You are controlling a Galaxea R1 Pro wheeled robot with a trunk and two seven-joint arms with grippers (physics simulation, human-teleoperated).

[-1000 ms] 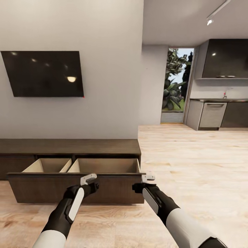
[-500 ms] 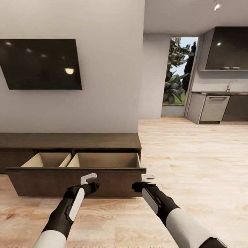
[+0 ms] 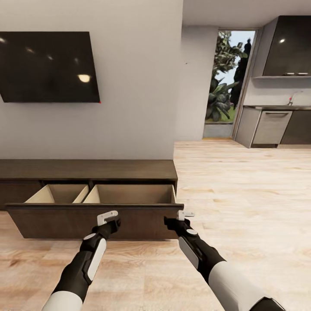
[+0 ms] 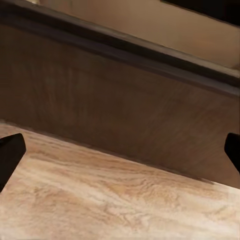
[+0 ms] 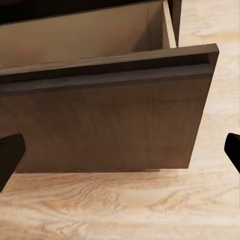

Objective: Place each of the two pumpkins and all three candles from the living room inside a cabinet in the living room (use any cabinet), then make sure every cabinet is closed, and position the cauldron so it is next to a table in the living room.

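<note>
Facing the cabinet point(image 3: 88, 169), low in the left half of the head view, with its wide pull-out front point(image 3: 93, 221) drawn forward and two pale compartments point(image 3: 129, 194) open to sight, both bare inside. Hung the left gripper point(image 3: 108, 216) just before the lower middle of that front and the right gripper point(image 3: 185, 214) at its right end, near the corner. Showed spread fingers on both: in the left wrist view the dark fingertips point(image 4: 10, 152) sat at opposite edges of the frame with wood grain and floor point(image 4: 100, 195) between; likewise in the right wrist view, fingertips point(image 5: 10, 150) far apart, nothing pinched, the drawer's right corner point(image 5: 200, 65) in the upper right.

Compared with the picture a second before, slid the whole scene upward and grew it larger, telling of a camera shift rather than of moved furniture: television point(image 3: 47, 67) now higher and cut by the upper left edge, doorway with plants point(image 3: 229, 82) and kitchen units point(image 3: 276, 125) pushed toward the upper right. Sat both grippers a little higher in the frame than before, arms more stretched toward the front. Kept the drawer pulled out as far as earlier.
</note>
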